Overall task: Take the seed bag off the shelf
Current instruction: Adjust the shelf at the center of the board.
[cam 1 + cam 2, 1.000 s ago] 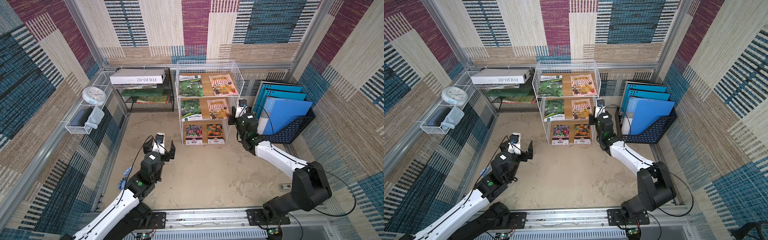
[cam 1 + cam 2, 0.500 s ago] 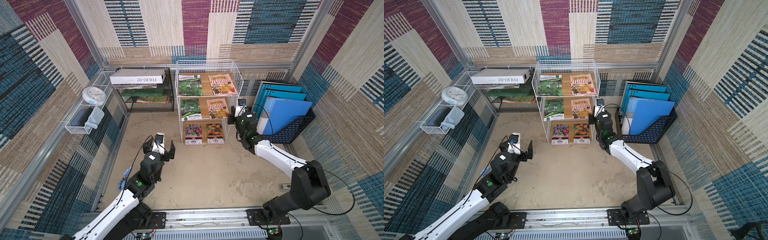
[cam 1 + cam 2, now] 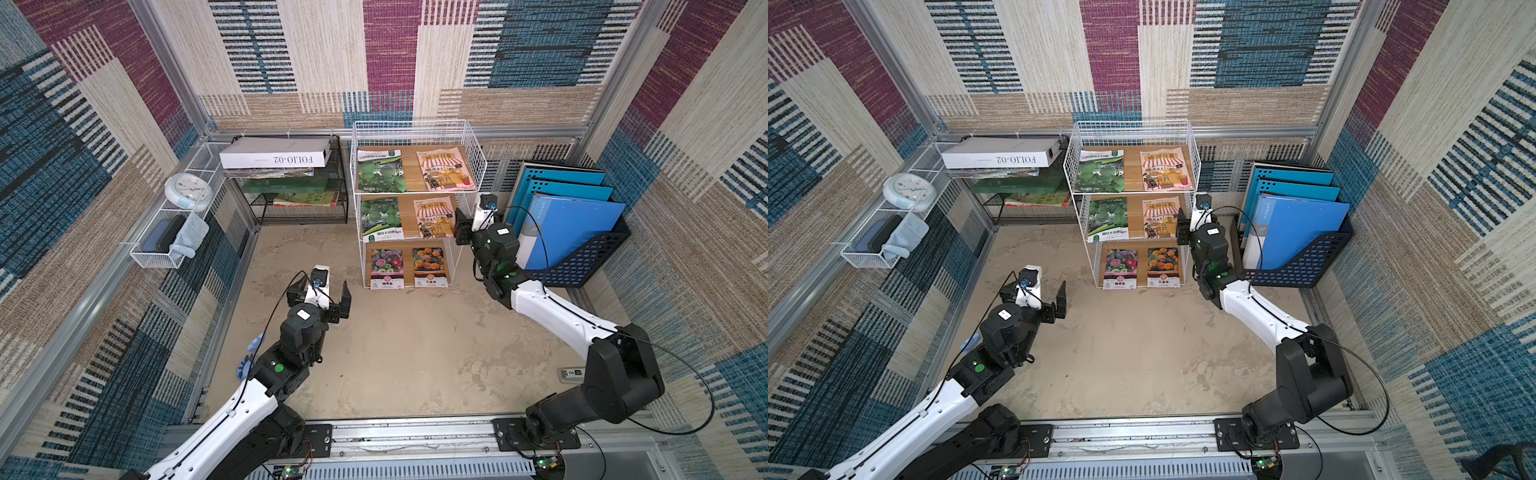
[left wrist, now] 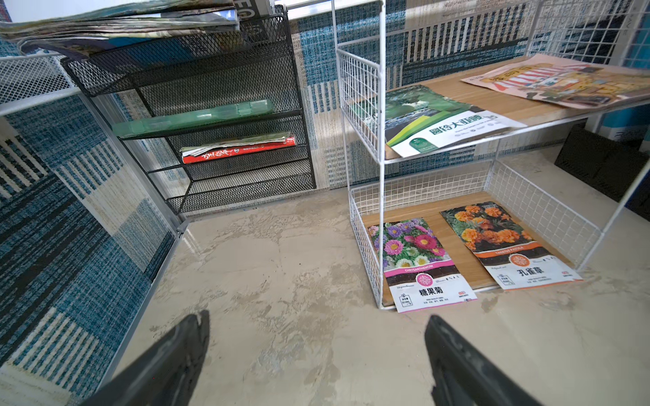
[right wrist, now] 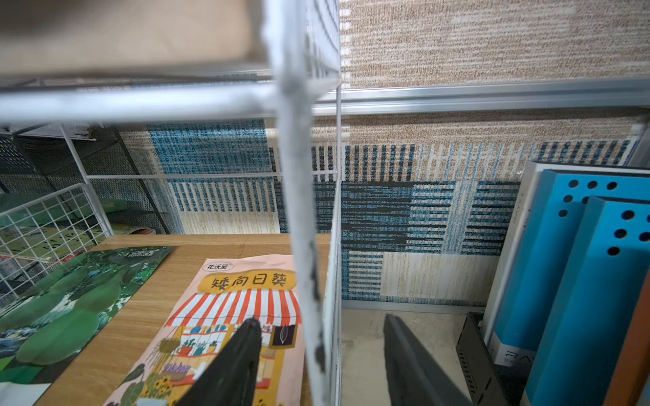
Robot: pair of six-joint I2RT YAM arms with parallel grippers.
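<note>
the pink seed bag (image 5: 228, 302) lies flat on the middle board of the white wire shelf (image 3: 415, 123), by its corner post. the right gripper (image 5: 320, 319) straddles that post, jaws parted and empty: one finger above the bag, the other outside the shelf. the left gripper (image 4: 316, 314) hangs wide open, empty, well apart.
</note>
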